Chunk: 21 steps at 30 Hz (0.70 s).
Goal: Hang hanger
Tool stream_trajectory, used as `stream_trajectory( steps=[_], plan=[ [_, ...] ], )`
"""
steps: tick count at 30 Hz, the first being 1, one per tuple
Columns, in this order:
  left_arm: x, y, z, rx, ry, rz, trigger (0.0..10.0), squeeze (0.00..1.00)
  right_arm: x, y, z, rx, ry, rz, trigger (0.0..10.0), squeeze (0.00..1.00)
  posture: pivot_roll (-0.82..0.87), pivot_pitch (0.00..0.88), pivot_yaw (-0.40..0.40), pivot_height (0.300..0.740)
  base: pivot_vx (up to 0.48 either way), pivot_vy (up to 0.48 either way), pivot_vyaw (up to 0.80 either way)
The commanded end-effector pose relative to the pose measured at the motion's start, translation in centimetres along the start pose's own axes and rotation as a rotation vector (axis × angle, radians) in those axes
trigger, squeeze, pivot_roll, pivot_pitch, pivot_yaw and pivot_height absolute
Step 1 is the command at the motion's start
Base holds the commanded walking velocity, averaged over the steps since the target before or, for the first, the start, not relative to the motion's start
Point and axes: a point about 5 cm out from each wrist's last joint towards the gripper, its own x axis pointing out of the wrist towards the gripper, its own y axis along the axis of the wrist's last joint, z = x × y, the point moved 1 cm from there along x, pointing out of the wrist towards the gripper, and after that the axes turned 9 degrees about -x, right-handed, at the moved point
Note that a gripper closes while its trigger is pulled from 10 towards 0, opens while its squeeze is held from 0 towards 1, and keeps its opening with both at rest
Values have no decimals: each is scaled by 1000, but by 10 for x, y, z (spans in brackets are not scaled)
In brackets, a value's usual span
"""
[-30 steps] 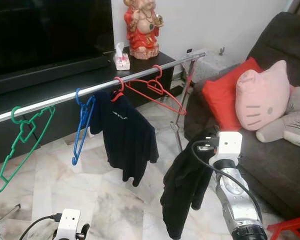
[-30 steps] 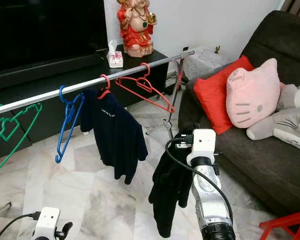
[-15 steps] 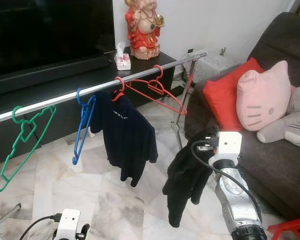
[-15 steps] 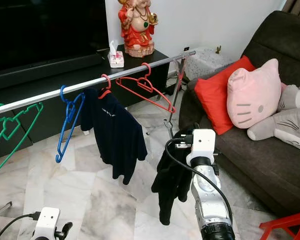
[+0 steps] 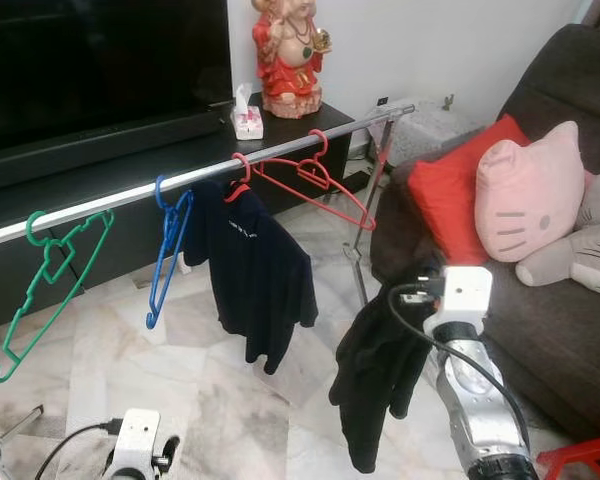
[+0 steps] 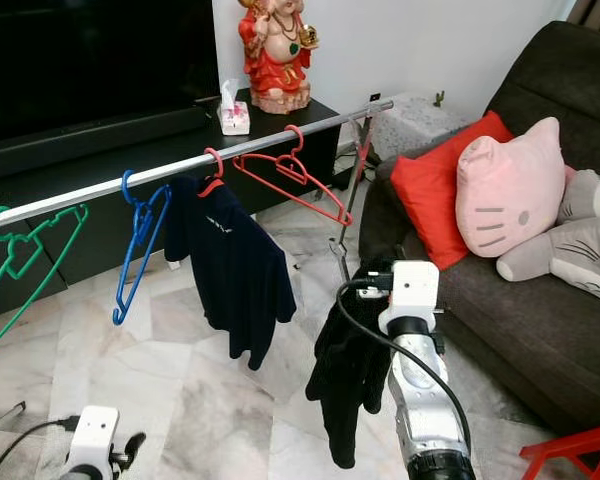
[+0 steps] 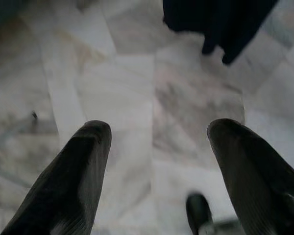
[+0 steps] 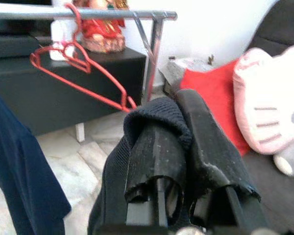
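A silver clothes rail [image 5: 180, 183] runs across in front of me. On it hang an empty green hanger [image 5: 50, 265], an empty blue hanger [image 5: 168, 245], a navy shirt [image 5: 255, 275] on a red hanger, and an empty red hanger [image 5: 320, 185]. My right gripper [image 8: 179, 110] is shut on the collar of a black garment [image 5: 375, 365], which dangles below the rail's end. No hanger can be made out inside that garment. Low at my left, the left gripper [image 7: 157, 132] stands open over the marble floor.
A dark sofa [image 5: 570, 330] at the right carries a red cushion [image 5: 445, 195], a pink cat cushion [image 5: 530, 190] and a grey plush [image 5: 590, 250]. Behind the rail is a black TV cabinet [image 5: 130, 175] with a red statue [image 5: 290, 55] and tissue box [image 5: 246, 122]. The rail's leg [image 5: 370, 210] stands near the sofa.
My right arm has barely moved, and the black garment has swung a little beneath it. The left arm and the things on the rail are unchanged.
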Motion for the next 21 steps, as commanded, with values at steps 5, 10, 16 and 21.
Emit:
stream_trajectory(
  steps=[5, 10, 16, 21],
  plan=[
    [3, 27, -4, 40, -7, 154, 10000, 0, -5, -7, 7, -4, -26, -10, 10000, 0, -3, 0, -73, 740, 0, 0, 0],
    [-13, 62, 1, 52, -37, 405, 10000, 0, -8, -5, 6, -8, -20, 7, 10000, 0, 10, 0, -79, 740, 0, 0, 0],
    [-47, 80, 9, 53, -67, 558, 10000, 0, -18, -3, 12, -8, -35, 23, 10000, 0, 10, 0, -78, 740, 0, 0, 0],
    [-67, 106, 20, 83, -108, 655, 10000, 0, -26, -3, 14, -5, -55, 29, 10000, 0, 23, 0, -86, 740, 0, 0, 0]
  ],
)
